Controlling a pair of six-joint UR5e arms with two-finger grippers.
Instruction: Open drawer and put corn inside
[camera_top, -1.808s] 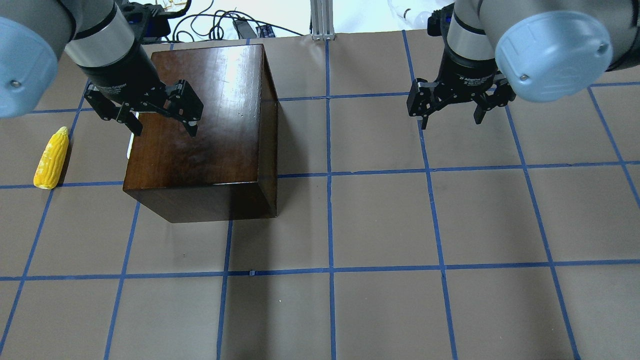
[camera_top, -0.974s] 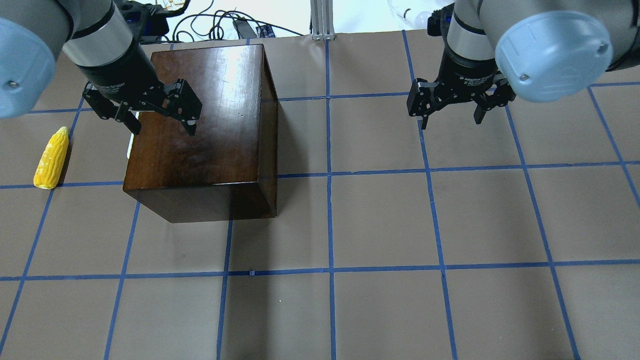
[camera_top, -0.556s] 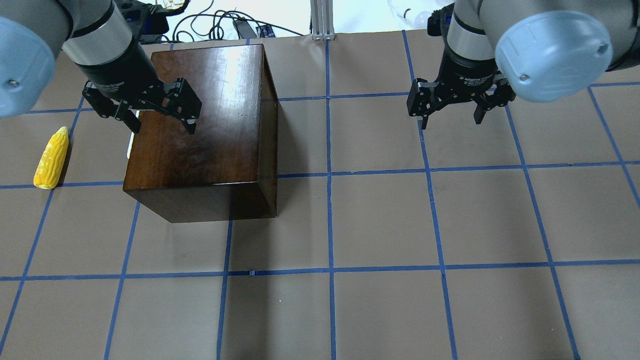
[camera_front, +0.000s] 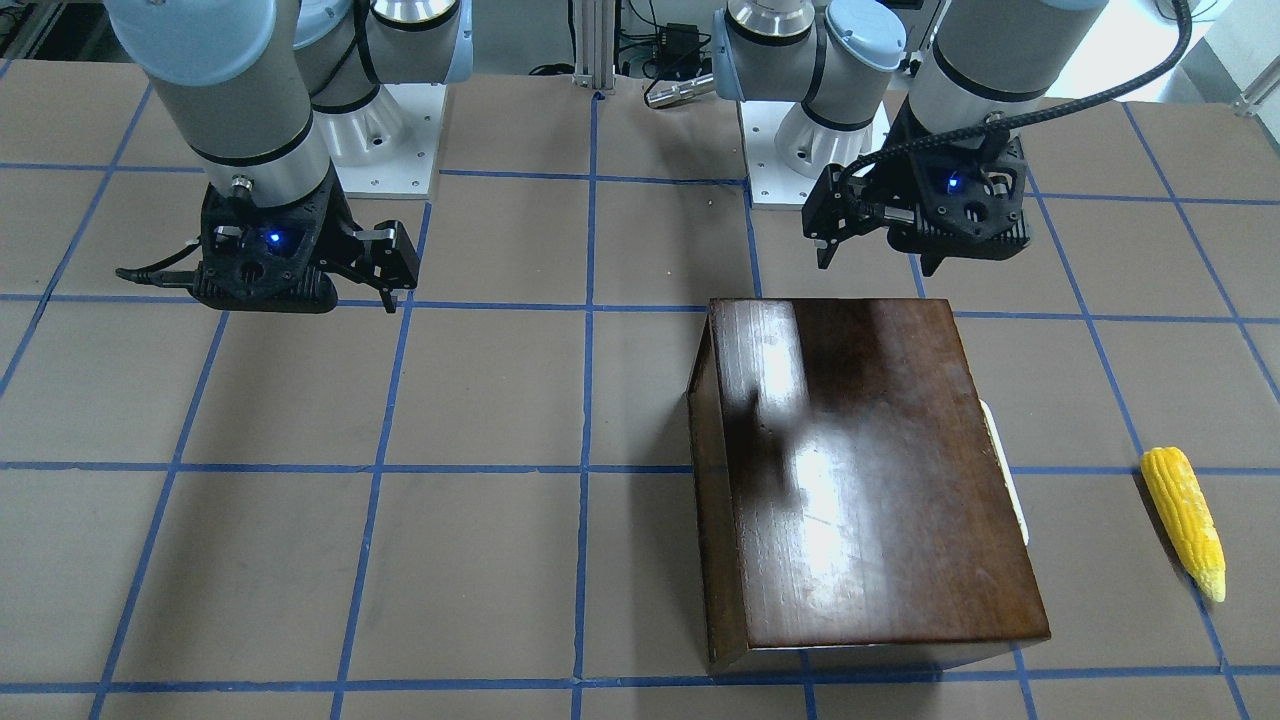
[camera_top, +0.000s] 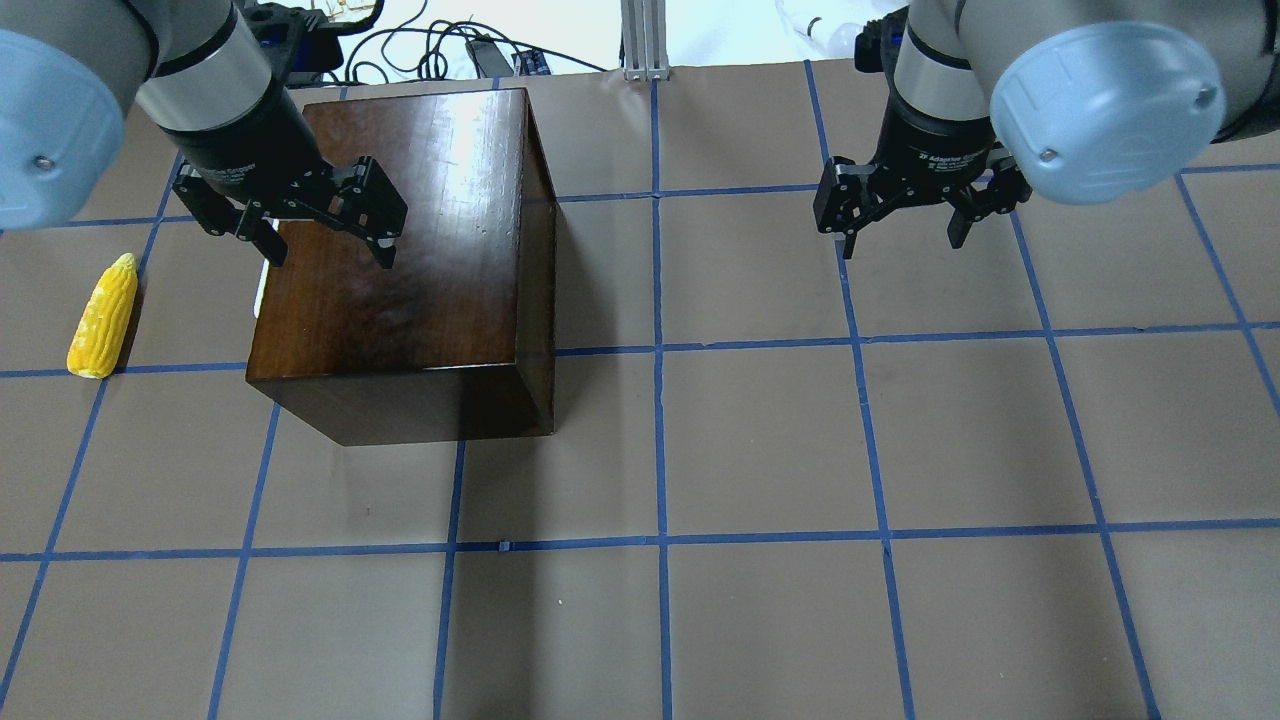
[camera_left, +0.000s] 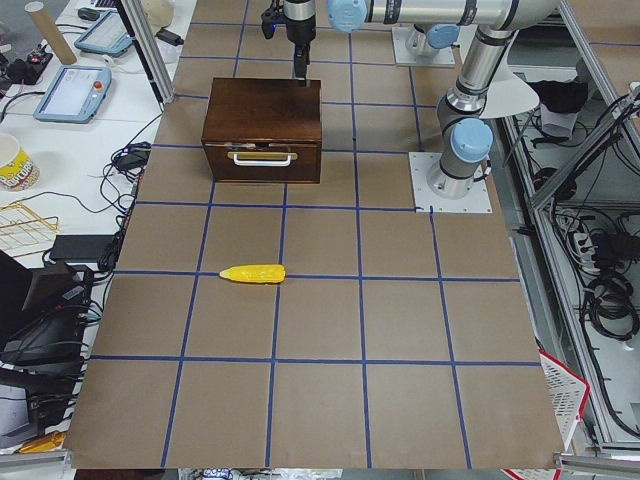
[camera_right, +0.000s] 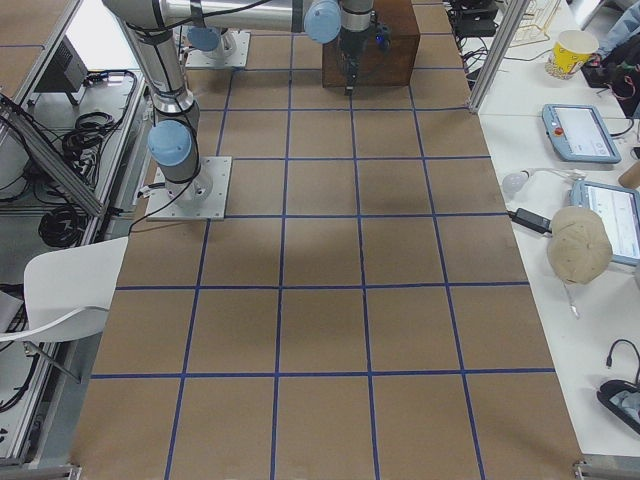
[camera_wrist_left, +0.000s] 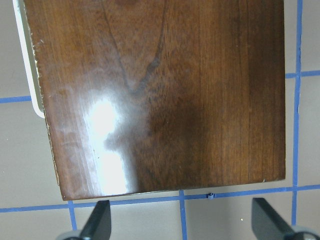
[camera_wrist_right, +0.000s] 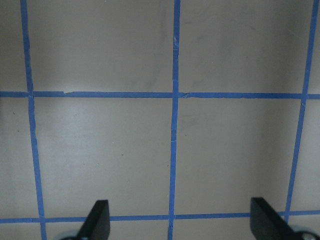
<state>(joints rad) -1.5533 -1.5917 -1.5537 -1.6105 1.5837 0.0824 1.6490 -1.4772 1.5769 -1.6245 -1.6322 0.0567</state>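
Observation:
The glossy dark-brown wooden box (camera_top: 400, 250) stands on the table's left half. Its drawer (camera_left: 262, 160) is shut, and the whitish handle (camera_left: 263, 157) faces the table's left end. A sliver of that handle shows in the overhead view (camera_top: 260, 290). The yellow corn (camera_top: 103, 315) lies on the table left of the box, apart from it. My left gripper (camera_top: 328, 255) hangs open and empty above the box's top, near its left rear part. In the left wrist view its fingers (camera_wrist_left: 97, 222) frame the box top (camera_wrist_left: 160, 95). My right gripper (camera_top: 902, 245) is open and empty above bare table on the right.
The table (camera_top: 760, 450) is brown with a blue tape grid. Cables and an aluminium post (camera_top: 640, 40) sit beyond the far edge. The arm bases (camera_front: 790, 150) stand at the robot's side. A desk with tablets (camera_left: 75, 90) stands beyond the table's far edge.
My left gripper has drifted slightly toward the far side above the box. The box, the corn and the right arm have not moved.

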